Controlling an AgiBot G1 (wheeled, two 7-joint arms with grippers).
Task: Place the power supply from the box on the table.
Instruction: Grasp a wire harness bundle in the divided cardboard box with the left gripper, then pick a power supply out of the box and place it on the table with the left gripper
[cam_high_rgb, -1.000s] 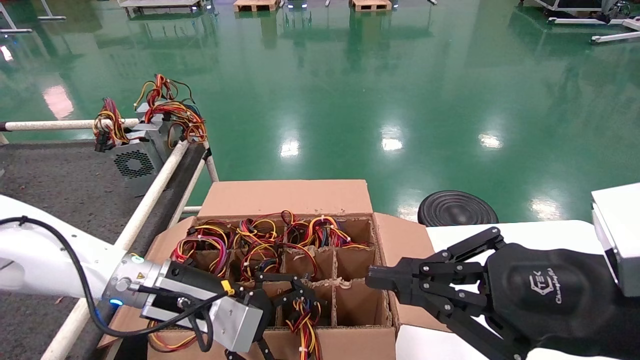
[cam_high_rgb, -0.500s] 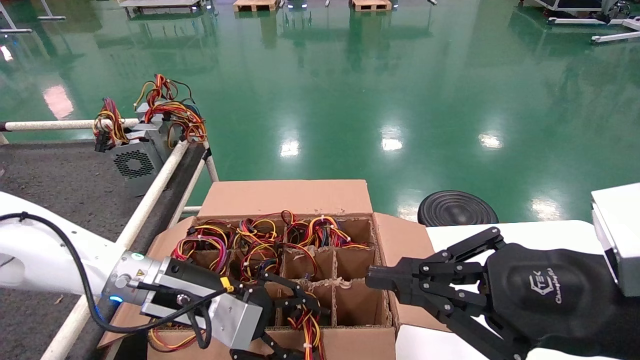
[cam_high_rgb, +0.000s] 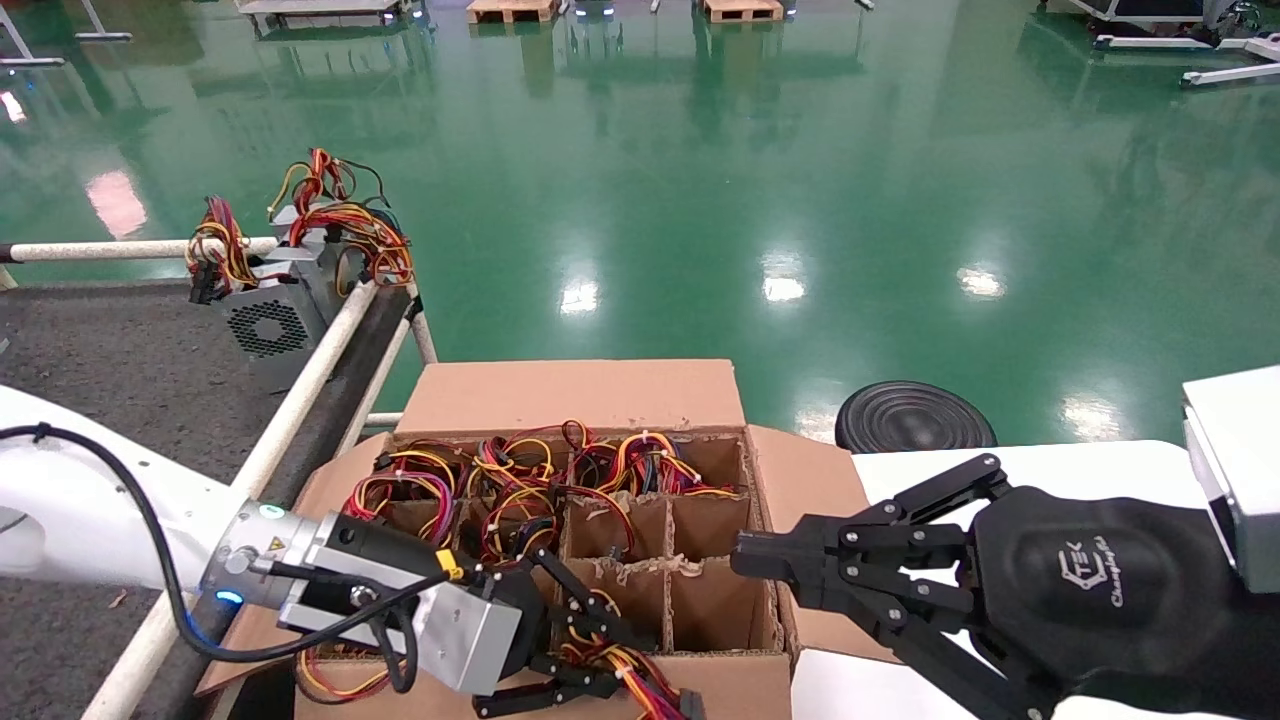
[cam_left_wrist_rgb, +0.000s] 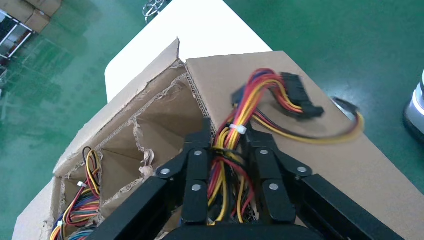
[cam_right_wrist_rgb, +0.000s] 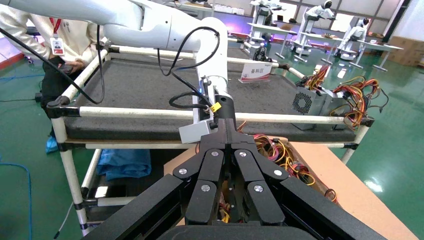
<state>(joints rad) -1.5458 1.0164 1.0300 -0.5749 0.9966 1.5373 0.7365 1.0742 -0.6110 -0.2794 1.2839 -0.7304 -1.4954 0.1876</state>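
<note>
The brown cardboard box (cam_high_rgb: 570, 395) with its cell grid sits below me, several cells full of red, yellow and black wires. My left gripper (cam_high_rgb: 610, 665) hangs over the box's near edge, closing on a wire bundle (cam_left_wrist_rgb: 260, 100) tied with a white zip tie. The bundle's black plugs trail across the front flap (cam_left_wrist_rgb: 310, 165). The power supply's case is hidden in its cell. The dark grey speckled table (cam_high_rgb: 120, 350) lies to the left. My right gripper (cam_high_rgb: 745, 555) hovers shut and empty at the box's right wall.
A grey unit with a fan grille (cam_high_rgb: 265, 320) and tangled wires stands at the table's far corner, with another unit behind it. White tube rails (cam_high_rgb: 310, 370) separate table and box. A white tabletop (cam_high_rgb: 1050, 465) and a black disc (cam_high_rgb: 915, 415) lie to the right.
My left gripper is closing on the wire bundle at the box's near edge. The right arm has not moved.
</note>
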